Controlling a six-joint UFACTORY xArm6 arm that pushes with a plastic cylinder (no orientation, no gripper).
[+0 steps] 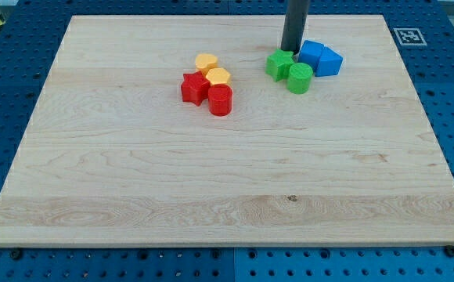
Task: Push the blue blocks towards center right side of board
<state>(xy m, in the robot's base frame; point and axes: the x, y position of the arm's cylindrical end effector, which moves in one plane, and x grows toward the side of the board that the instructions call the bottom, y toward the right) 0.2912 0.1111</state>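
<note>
Wooden board, upper right: my tip, no jaws, holding nothing, is touching blue blocks; it's risking dragging green blocks w/ them.

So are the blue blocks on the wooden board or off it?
On it. Both blue blocks sit on the board near the view's top right, beside the green blocks, with my tip touching them.

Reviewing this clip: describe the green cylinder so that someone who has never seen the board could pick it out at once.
Start at the wooden board and go to the cluster near its top edge, right of centre, where my tip stands. The green cylinder is the cluster's lowest block. Its round top sets it apart from the star-like green block at its upper left and the blue blocks.
</note>
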